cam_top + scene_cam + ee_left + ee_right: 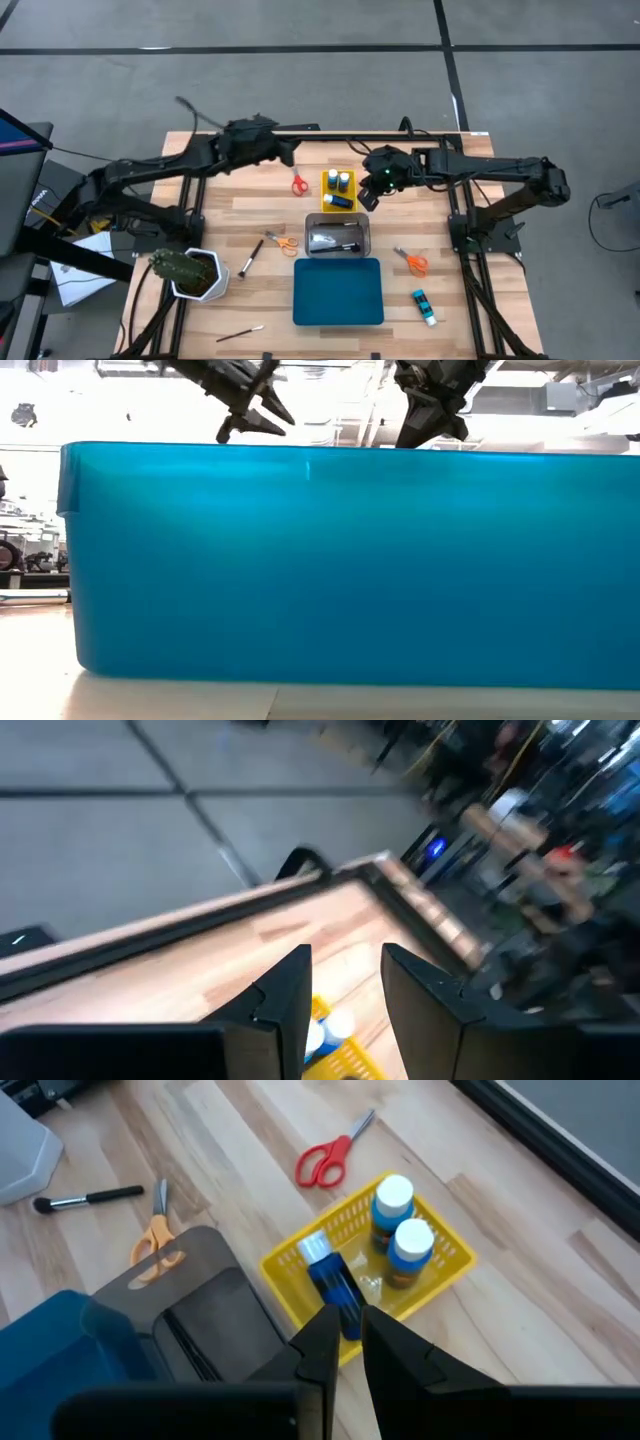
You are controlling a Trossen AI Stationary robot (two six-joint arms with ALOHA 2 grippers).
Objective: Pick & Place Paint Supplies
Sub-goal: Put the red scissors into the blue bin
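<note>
High view showed the yellow tray (339,189) already holding three blue bottles (344,181), and the clear tray (338,238) some dark brushes. Left out on the table (240,215) were red scissors (299,184), two orange scissors (283,241) (414,263), a brush (248,258), another brush (240,333) and one bottle (424,306). Low view was mostly blocked by the blue tray (340,565). Left wrist view showed the left gripper (346,988) raised with its jaws apart and empty. Right wrist view showed the right gripper (341,1336) above the yellow tray, its jaws nearly together on nothing. I judged the sorting roughly half done.
</note>
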